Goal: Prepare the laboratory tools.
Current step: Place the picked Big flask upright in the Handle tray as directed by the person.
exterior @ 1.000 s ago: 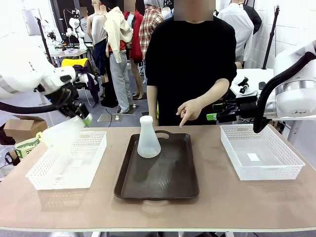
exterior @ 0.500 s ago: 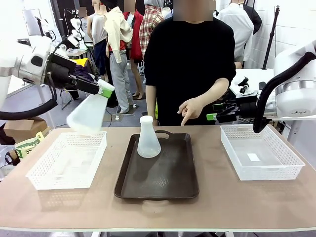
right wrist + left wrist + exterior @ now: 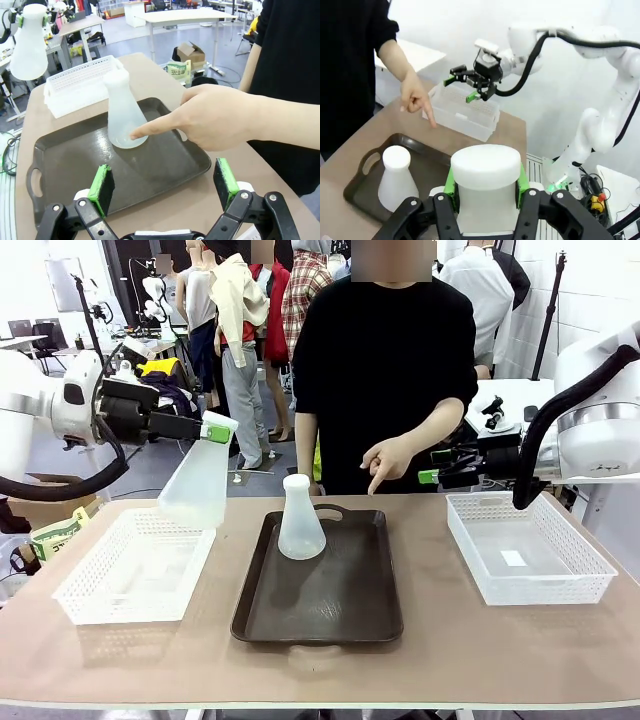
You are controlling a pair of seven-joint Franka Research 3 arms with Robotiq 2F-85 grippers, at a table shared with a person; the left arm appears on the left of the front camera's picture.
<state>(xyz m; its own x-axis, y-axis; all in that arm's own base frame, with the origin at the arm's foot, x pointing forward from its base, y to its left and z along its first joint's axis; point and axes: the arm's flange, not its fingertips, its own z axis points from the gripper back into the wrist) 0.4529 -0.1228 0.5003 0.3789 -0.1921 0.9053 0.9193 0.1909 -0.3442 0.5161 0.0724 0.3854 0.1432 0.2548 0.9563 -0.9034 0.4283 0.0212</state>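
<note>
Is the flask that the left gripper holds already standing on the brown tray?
No, the left gripper holds that flask by the neck in the air, above the left basket.

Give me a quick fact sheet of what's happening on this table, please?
Left gripper: jaws shut on held flask, lifted above left basket
Right gripper: jaws open, holding nothing
Second flask: upright on brown tray
Person's hand: pointing down toward the tray
Right basket: holds no flask
</note>
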